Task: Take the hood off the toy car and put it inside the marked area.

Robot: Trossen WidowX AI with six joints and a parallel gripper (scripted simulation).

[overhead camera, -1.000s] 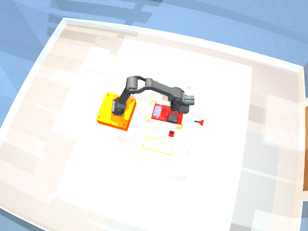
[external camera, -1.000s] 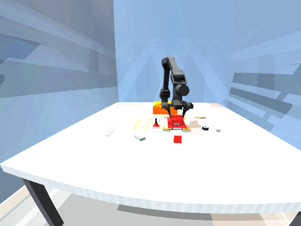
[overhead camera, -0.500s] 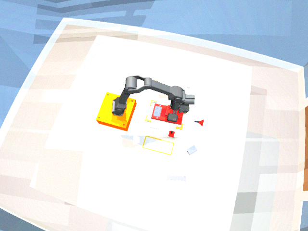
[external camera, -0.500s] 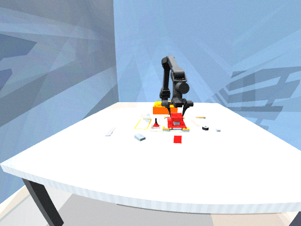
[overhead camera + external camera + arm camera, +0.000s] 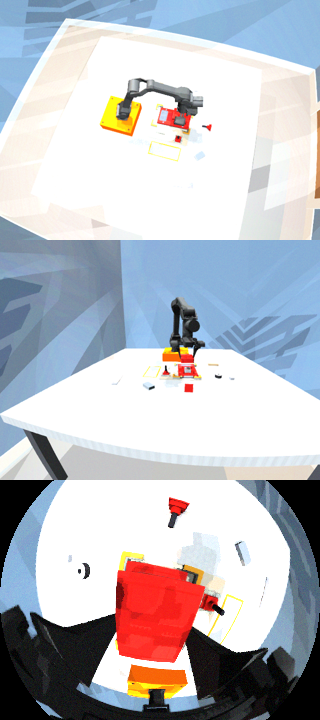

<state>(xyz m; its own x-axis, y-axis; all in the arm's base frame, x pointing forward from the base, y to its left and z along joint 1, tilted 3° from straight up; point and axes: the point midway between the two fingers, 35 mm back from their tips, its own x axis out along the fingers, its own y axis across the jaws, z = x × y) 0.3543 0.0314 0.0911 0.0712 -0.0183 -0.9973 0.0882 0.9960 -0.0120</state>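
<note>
My gripper is shut on the red hood, one black finger on each side. In the exterior view the hood is held a little above the red toy car, over its front part. The arm hides part of the hood in the top view, and the hood hides most of the car in the wrist view. The marked area, a yellow outline, lies on the table beside the car.
A red piece with a black stem stands between car and outline. Another red piece lies beyond the car. A grey block and a black wheel lie nearby.
</note>
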